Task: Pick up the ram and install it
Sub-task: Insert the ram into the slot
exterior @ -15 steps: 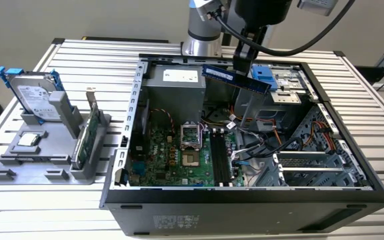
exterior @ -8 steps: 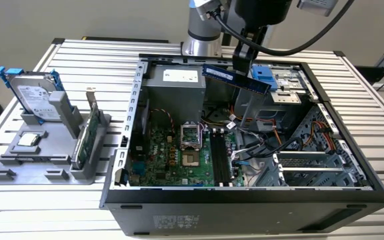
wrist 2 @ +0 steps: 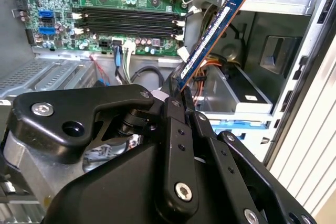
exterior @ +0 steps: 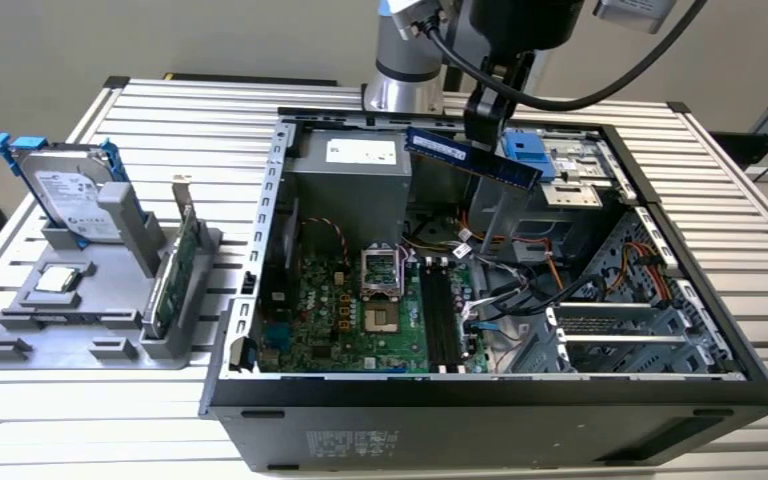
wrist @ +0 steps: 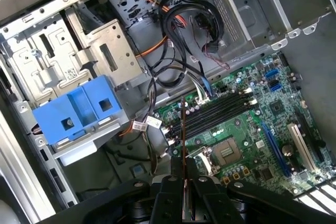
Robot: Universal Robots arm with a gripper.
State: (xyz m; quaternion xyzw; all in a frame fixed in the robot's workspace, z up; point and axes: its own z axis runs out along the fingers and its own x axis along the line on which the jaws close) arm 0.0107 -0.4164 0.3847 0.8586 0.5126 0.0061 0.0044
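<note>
My gripper (exterior: 483, 138) is shut on the ram (exterior: 472, 157), a long dark stick with a blue face and a copper-gold edge, held tilted in the air above the back part of the open computer case (exterior: 253, 300). In the second wrist view the ram (wrist 2: 211, 38) sticks out slanting from between the black fingers (wrist 2: 173, 109). In the first wrist view the ram (wrist: 183, 140) appears edge-on, rising from the gripper (wrist: 184, 183) and lined up over the motherboard. The black memory slots (exterior: 440, 312) (wrist 2: 128, 22) (wrist: 218, 113) lie below on the green motherboard (exterior: 344, 320), apart from the ram.
On the exterior view's left, a grey stand (exterior: 77, 320) holds a silver hard drive with blue rails (exterior: 71, 195), a green card (exterior: 171, 268) and a small chip (exterior: 59, 281). Inside the case are loose cables (wrist: 178, 22), a blue bracket (wrist: 79, 111) and the processor socket (exterior: 379, 275).
</note>
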